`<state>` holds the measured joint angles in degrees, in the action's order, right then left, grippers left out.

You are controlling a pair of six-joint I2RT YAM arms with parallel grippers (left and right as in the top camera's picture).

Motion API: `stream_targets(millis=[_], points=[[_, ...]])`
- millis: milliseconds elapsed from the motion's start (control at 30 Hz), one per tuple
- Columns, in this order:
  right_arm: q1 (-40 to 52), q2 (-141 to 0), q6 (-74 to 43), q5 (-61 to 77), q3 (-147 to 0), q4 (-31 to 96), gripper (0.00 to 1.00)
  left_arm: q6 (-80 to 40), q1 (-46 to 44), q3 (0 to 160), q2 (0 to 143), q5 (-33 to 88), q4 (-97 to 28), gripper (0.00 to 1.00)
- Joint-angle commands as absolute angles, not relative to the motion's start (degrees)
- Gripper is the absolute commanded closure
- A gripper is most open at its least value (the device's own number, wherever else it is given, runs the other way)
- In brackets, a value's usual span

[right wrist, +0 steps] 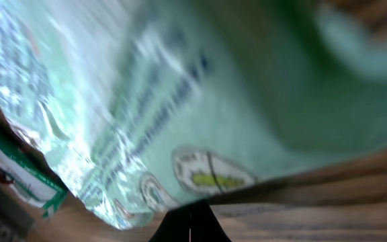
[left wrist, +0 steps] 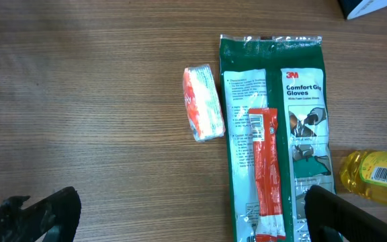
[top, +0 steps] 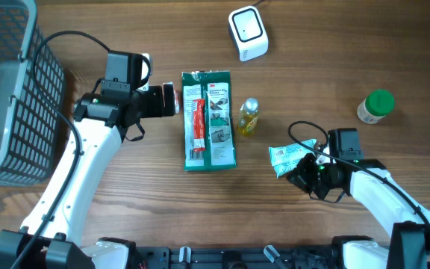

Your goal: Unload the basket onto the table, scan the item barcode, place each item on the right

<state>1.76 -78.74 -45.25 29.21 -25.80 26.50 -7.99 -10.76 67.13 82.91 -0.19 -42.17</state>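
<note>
Overhead: pale green pouch gripped at the right, scanner well apart

On the right half of the tabletop, toward the near edge, the right jaws are closed on one end of a pale green pouch (top: 290, 155). The right wrist camera sits so close that the crinkled foil and blurred print fill its view, with wood grain showing below. Whether the pouch is lifted off the wood cannot be told.

The white scanner (top: 247, 32) sits by the far edge, right of the middle and well apart from the pouch. Between them, near the centre, stands a small yellow bottle (top: 248, 117). Its barcode label shows in the left wrist view.

Just left of the bottle lies a green glove pack (top: 219, 119), lengthwise from far to near. A red stick sachet (top: 198, 123) lies on top of it, along its left side.

The left jaws stand wide open and hold nothing, by the pack's far left corner. The left wrist view shows a small orange-and-white packet (left wrist: 203, 103) just beside the pack's left edge, not touching it.

A green-capped jar (top: 376, 107) stands near the right edge. A grey mesh basket (top: 21, 104) fills the far left corner.
</note>
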Motion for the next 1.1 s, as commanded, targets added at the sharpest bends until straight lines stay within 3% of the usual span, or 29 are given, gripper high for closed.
stream_targets(millis=[0, 133, 267, 400, 467, 533, 567, 867, 1067], points=[[2.07, -80.40, -43.86, 32.03, -23.57, 26.39, 0.89, -7.75, -10.66, 67.68, 82.61, -0.73, -42.06, 0.00], [2.07, -80.14, -38.26, 38.76, -28.51, 33.45, 0.82, -7.75, -10.66, 67.68, 82.61, -0.73, -42.04, 0.00], [2.07, -79.11, -29.30, 24.29, -42.33, 55.90, 0.79, -7.75, -10.66, 67.68, 82.61, -0.73, -42.04, 0.00], [2.07, -79.11, -20.29, 19.62, -51.07, 61.23, 0.73, -7.75, -10.66, 67.68, 82.61, -0.73, -42.04, 0.00], [2.07, -79.18, -19.55, 19.42, -51.42, 56.55, 0.39, -7.75, -10.66, 67.68, 82.61, -0.73, -42.04, 0.00], [2.04, -79.18, -19.40, 18.17, -51.42, 54.28, 0.21, -7.75, -10.66, 67.68, 82.61, -0.73, -42.06, 0.00], [2.07, -79.18, -17.80, 16.32, -51.42, 53.23, 0.17, -7.75, -10.66, 67.68, 82.61, -0.73, -42.06, 0.00], [2.04, -82.81, -13.72, 3.09, -50.96, 49.21, 0.13, -7.75, -10.66, 67.68, 82.61, -0.73, -42.04, 0.00], [2.00, -87.74, -13.72, 2.50, -50.94, 47.05, 0.12, -7.75, -10.66, 67.68, 82.61, -0.73, -42.04, 0.00]])
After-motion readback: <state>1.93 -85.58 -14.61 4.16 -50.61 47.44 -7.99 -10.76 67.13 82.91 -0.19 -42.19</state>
